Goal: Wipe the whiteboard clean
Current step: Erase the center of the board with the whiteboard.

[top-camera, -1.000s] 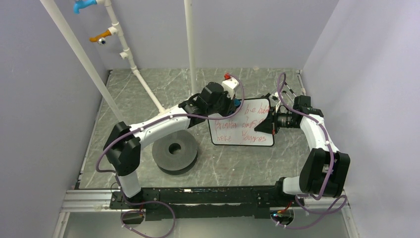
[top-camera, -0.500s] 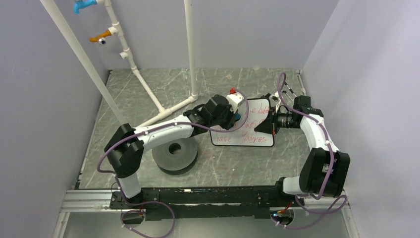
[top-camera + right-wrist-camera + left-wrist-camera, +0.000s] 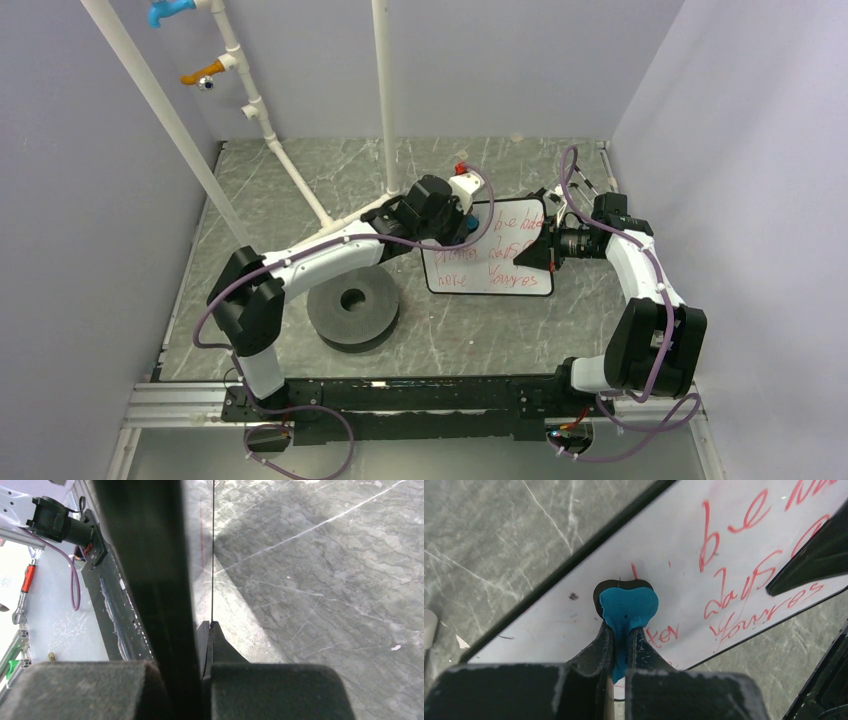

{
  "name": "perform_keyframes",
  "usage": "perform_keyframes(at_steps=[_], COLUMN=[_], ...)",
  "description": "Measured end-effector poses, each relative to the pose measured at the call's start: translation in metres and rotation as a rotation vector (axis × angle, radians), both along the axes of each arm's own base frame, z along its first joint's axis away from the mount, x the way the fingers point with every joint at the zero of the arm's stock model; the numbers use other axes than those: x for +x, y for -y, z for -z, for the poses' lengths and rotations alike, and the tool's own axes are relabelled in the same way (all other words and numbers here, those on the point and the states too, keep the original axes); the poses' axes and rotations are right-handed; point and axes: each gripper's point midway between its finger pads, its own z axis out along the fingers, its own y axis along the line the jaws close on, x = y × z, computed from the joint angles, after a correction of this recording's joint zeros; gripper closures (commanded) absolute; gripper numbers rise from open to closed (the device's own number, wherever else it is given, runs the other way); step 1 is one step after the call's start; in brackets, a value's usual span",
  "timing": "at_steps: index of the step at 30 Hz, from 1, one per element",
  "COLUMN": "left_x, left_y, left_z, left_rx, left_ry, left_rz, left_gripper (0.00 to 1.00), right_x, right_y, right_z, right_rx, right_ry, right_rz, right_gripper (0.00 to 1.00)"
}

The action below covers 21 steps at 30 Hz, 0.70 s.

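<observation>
Black disc (image 3: 352, 305): a matte dark ring with a hole in its middle, flat on the grey veined table (image 3: 300, 180), left of the board

My left gripper (image 3: 620, 630): closed tight on the eraser's blue grip, poised over the board's far left part

Eraser (image 3: 628, 605): soft blue body on a black pad, pad down on the white face beside a few red flecks

The whiteboard (image 3: 495, 265): held up off the table right of centre, between my two grippers, its long axis running left to right; smooth glossy white, thin black edge, rounded corners

Red handwriting (image 3: 744, 587): loose marker script, right and near of the eraser, so my next strokes should go that way, I judge

My right gripper (image 3: 547, 243): fingers closed on the board's right edge, holding it up; my left arm holds the eraser and is the one placed to wipe
</observation>
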Motion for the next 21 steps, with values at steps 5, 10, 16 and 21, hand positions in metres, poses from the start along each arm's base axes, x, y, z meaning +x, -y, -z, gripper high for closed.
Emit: perform_keyframes(at_steps=[5, 10, 16, 21], left_x=[0.005, 0.001, -0.002, -0.010], left_y=[0.006, 0.011, 0.010, 0.003], left_z=[-0.018, -0.018, 0.000, 0.017], left_rx=[-0.026, -0.023, -0.013, 0.017], left_ry=[0.041, 0.061, 0.073, 0.062], left_rz=[0.006, 0.016, 0.000, -0.007], left_gripper=[1.00, 1.00, 1.00, 1.00], right_x=[0.000, 0.000, -0.001, 0.000], right_y=[0.000, 0.000, 0.000, 0.000], right_z=[0.000, 0.000, 0.000, 0.001], right_rx=[-0.001, -0.001, 0.001, 0.002], right_ry=[0.011, 0.015, -0.001, -0.004], right_rz=[-0.007, -0.009, -0.003, -0.001], right_gripper=[1.00, 1.00, 1.00, 1.00])
